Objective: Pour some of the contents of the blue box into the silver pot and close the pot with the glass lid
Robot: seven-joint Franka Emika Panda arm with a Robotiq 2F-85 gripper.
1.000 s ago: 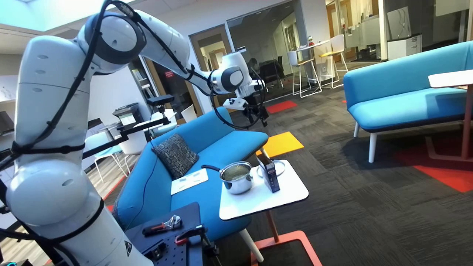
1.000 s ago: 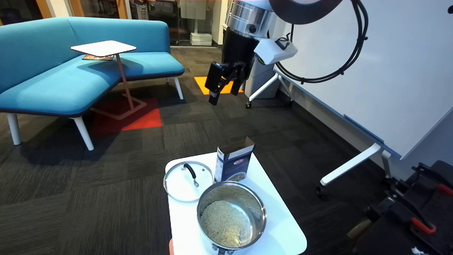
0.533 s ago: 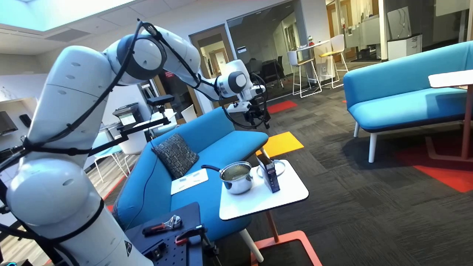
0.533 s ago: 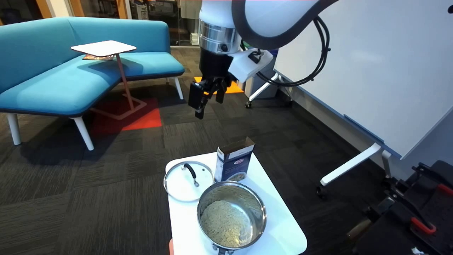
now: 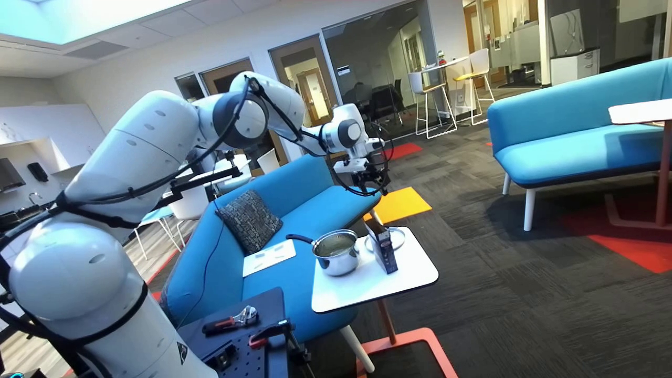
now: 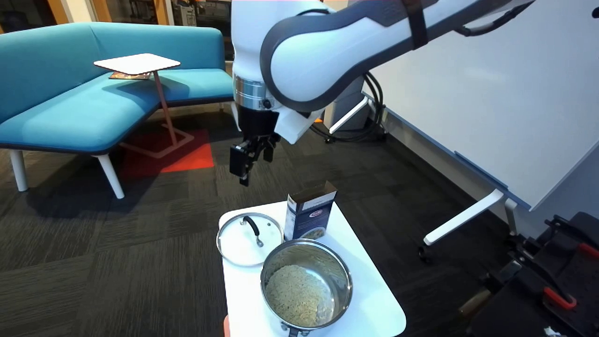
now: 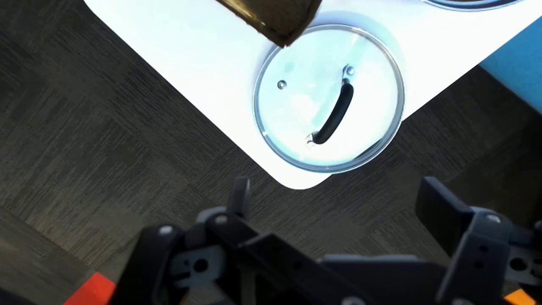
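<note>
The 2 jaws are standing spread wide, and the glass lid is lying nearest them, straight ahead of their gap in the wrist view. Farther from the jaws, the blue box (its top gaping) is standing on the table, and farthest off the silver pot is holding pale grains.

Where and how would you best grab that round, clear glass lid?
Probably the middle of its curved black handle, from above, across its narrow width: the handle arches up from the glass lid, which rests on the white tabletop.
</note>
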